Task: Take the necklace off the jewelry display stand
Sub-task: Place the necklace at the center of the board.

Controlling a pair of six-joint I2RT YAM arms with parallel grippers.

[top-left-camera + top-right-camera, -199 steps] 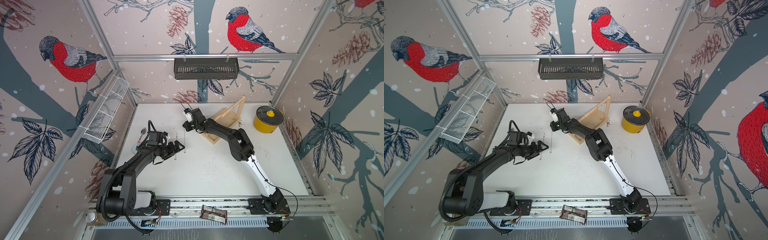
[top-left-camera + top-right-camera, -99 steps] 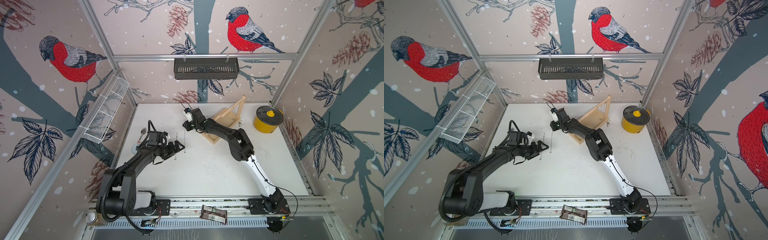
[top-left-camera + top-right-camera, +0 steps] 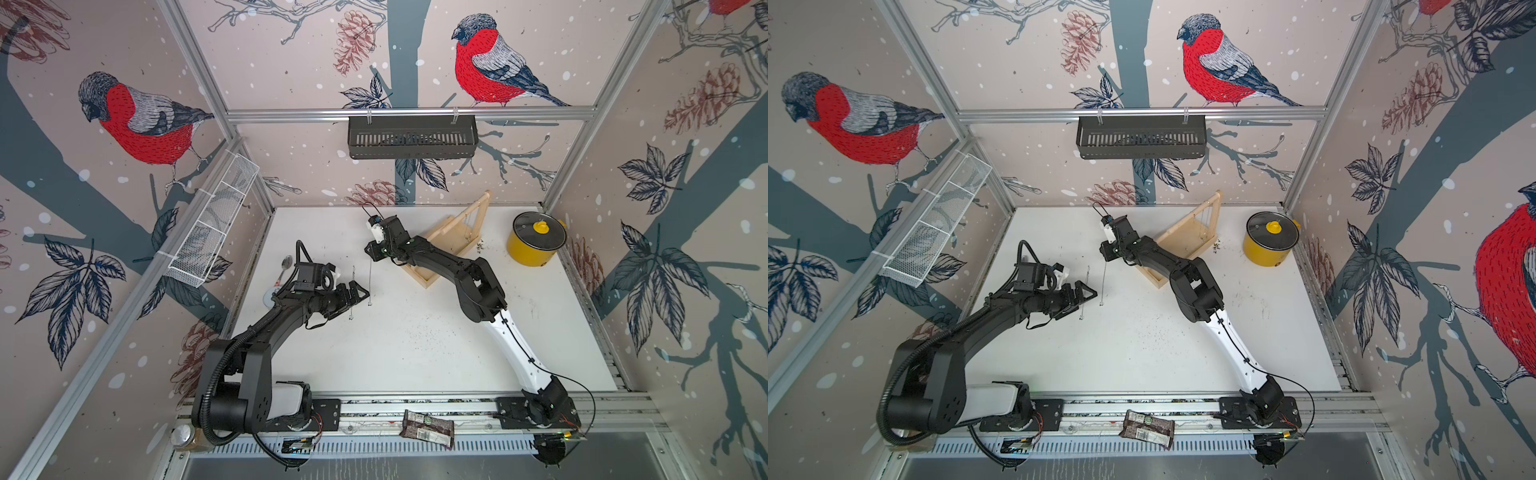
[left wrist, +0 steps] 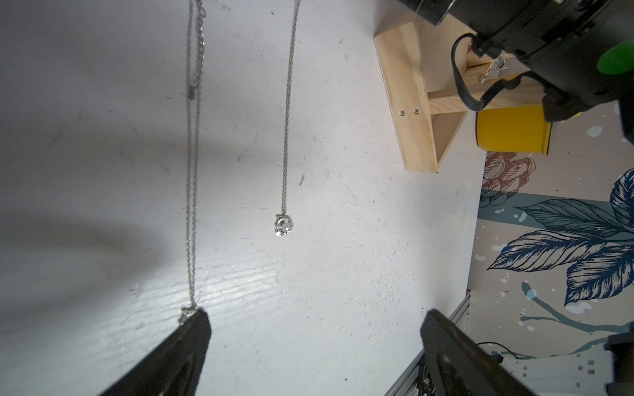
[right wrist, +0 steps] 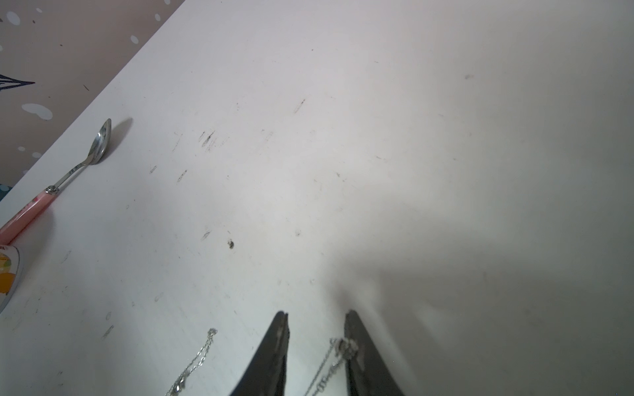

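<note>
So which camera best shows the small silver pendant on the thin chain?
The left wrist view: the small silver pendant shows sharp and unblocked against the white table. In both top views it is a mere speck. The right wrist view shows only chain, no pendant I can pick out.

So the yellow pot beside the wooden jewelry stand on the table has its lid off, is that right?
Not quite: the yellow pot has its lid on, as both top views show. It does sit beside the jewelry display stand.
</note>
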